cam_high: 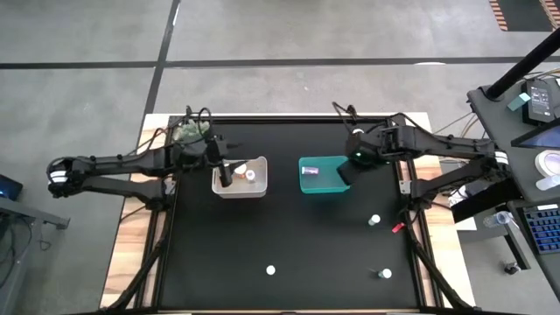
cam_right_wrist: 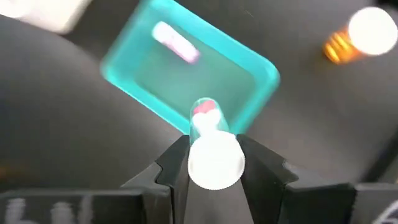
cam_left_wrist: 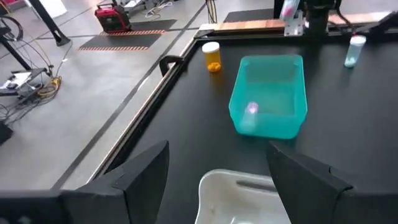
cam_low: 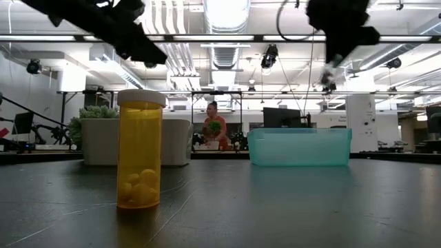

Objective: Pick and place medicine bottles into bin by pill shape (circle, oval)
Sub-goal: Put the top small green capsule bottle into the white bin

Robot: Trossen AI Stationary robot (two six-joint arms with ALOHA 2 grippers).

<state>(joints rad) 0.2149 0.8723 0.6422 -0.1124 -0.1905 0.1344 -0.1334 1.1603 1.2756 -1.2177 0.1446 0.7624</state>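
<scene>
While left jaws [cam_left_wrist: 217,171] gape empty, right jaws [cam_right_wrist: 214,165] clamp a white-capped clear bottle [cam_right_wrist: 211,146]

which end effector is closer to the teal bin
Right. The right end effector, shut on a slim clear bottle, hangs above the teal bin's edge. The left end effector is over the white bin beside it.

- The left hand [cam_high: 225,178] is hanging with its fingers [cam_left_wrist: 147,174] spread apart, gripping nothing.
- The right hand [cam_right_wrist: 213,163] is clamping its fingers [cam_right_wrist: 177,163] on a slim bottle [cam_right_wrist: 211,149].
</scene>
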